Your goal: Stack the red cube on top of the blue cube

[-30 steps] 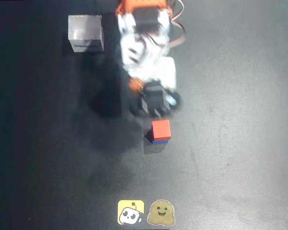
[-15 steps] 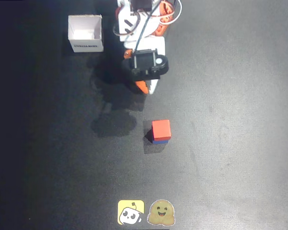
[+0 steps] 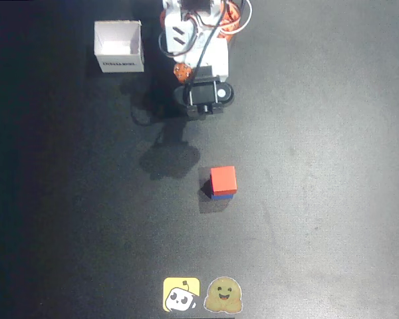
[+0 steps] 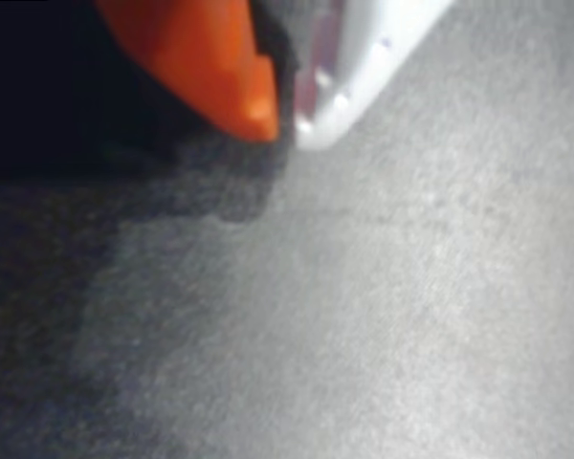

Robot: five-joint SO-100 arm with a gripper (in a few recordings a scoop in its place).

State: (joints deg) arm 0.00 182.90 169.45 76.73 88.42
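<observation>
Red cube [image 3: 223, 179] sits squarely on top of the blue cube [image 3: 224, 195], mid-table [image 3: 332, 166] in the overhead view, only a blue sliver showing below it; gripper [image 4: 285, 120] folded back near the arm's base, well apart from the stack; wrist view shows orange finger [image 4: 210, 57] and white finger tips pressed together, holding nothing; white open box [image 3: 118, 45] at upper left; two stickers [image 3: 203, 294] at bottom edge.

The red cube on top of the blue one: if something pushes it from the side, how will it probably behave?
The red cube has flat matte faces, so it would probably slide, not roll. It sits on the equally small blue cube, so a side push could shove it off the edge. It looks solid and rigid, unlikely to deform. The end effector is away from it.
</observation>
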